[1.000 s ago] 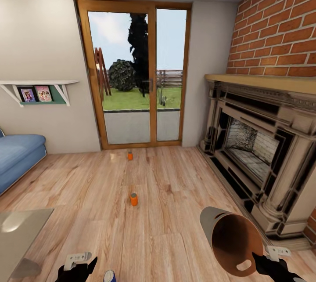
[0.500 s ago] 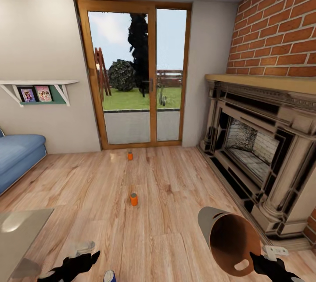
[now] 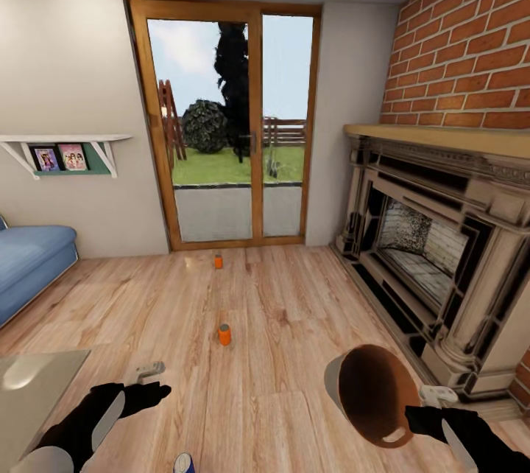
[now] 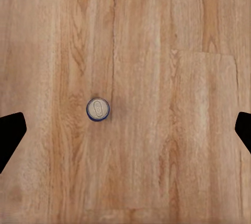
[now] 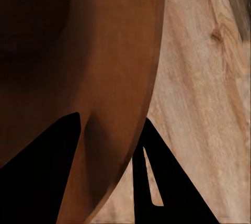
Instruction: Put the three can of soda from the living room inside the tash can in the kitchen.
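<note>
A blue soda can (image 3: 184, 463) stands on the wood floor at the head view's lower edge, and from above it shows its grey top (image 4: 98, 109). My left gripper (image 3: 156, 389) hovers over it, open, with its fingers (image 4: 10, 136) spread wide on either side. Two orange cans stand farther off: one mid-floor (image 3: 224, 334), one near the glass doors (image 3: 218, 261). My right gripper (image 3: 421, 414) is shut on the rim of the trash can (image 3: 372, 392), lifted off the floor and tilted with its mouth toward me. The bin's orange-brown inside (image 5: 78, 51) sits between the fingers (image 5: 157, 177).
A stone fireplace (image 3: 442, 252) under a brick chimney lines the right side. A blue sofa (image 3: 29, 259) stands at the left, and a glass table corner (image 3: 37, 384) at the lower left. Wood-framed glass doors (image 3: 232, 127) are straight ahead. Open floor stretches around the cans.
My left arm has risen and reached forward over the blue can. My right gripper has lifted the trash can and turned its mouth more toward me.
</note>
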{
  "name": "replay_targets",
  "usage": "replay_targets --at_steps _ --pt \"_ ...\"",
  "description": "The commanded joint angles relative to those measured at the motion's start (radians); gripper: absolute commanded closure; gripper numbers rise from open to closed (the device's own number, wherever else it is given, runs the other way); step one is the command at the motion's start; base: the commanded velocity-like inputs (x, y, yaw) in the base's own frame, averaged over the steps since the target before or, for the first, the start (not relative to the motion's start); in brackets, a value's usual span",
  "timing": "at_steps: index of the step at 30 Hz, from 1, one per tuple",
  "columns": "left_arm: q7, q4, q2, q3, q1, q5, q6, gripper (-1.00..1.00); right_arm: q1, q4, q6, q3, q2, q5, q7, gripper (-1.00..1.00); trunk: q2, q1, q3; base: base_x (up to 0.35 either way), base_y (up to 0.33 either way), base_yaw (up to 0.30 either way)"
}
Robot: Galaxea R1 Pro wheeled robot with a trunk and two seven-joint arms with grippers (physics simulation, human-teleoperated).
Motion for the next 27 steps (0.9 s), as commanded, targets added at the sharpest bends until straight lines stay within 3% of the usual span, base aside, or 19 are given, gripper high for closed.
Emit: replay_targets --at_steps 1,9,16,27 --pt "0.003 0.003 0.0 0.0 -0.003 0.0 0.001 -1.0 -0.011 -0.004 0.018 0.0 0.001 -0.004 -0.011 1.0 0.0 0.0 0.0 0.0 0.0 0.0" --pt "0.044 0.011 0.0 0.0 -0.012 -0.001 0.006 -1.0 -0.068 -0.004 0.109 0.016 0.01 0.03 -0.061 1.0 -0.021 0.011 -0.009 0.0 0.0 0.0" --pt "0.055 0.013 0.001 0.0 -0.013 -0.002 0.004 -1.0 -0.109 0.001 0.124 0.02 0.011 0.036 -0.071 1.0 -0.07 0.038 -0.031 0.0 0.0 0.0" --pt "0.057 0.013 0.0 -0.002 -0.013 -0.004 -0.003 -1.0 -0.12 0.005 0.127 0.022 0.005 0.037 -0.082 1.0 -0.147 0.08 -0.066 0.0 0.0 0.0"
